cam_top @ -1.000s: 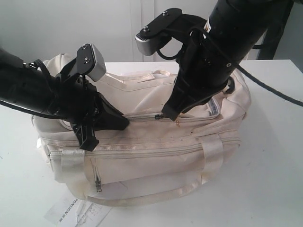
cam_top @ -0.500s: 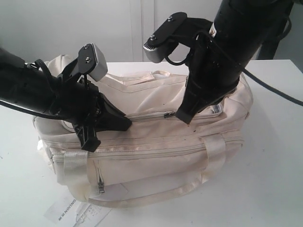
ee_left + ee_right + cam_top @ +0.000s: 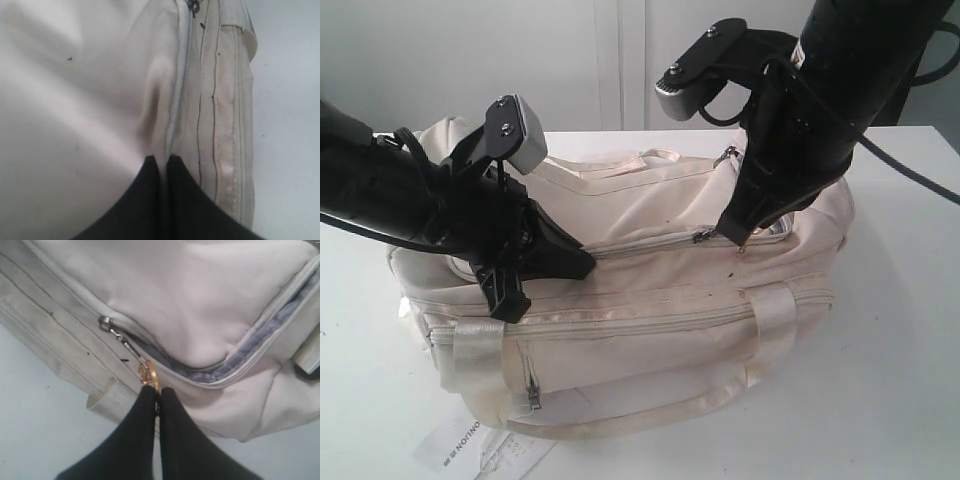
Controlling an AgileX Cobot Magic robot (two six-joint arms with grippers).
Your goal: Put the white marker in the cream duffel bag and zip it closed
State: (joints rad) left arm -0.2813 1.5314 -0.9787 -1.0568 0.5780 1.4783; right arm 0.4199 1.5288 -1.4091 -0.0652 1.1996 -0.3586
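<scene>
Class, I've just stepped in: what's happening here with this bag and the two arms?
Two black robot arms are working on a large cream fabric duffel bag lying on a white table. The left arm has its jaws shut, pinching the bag's fabric at the top zip line. The right arm has its jaws shut on the small brass-coloured zip pull. The zip is closed between the two arms, but past the pull the opening gapes, showing grey inside. The white marker is not in view.

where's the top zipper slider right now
In the exterior view the zipper slider sits on the top seam of the cream duffel bag, right of centre, just left of the right gripper, whose shut fingertips pinch its pull tab.
</scene>
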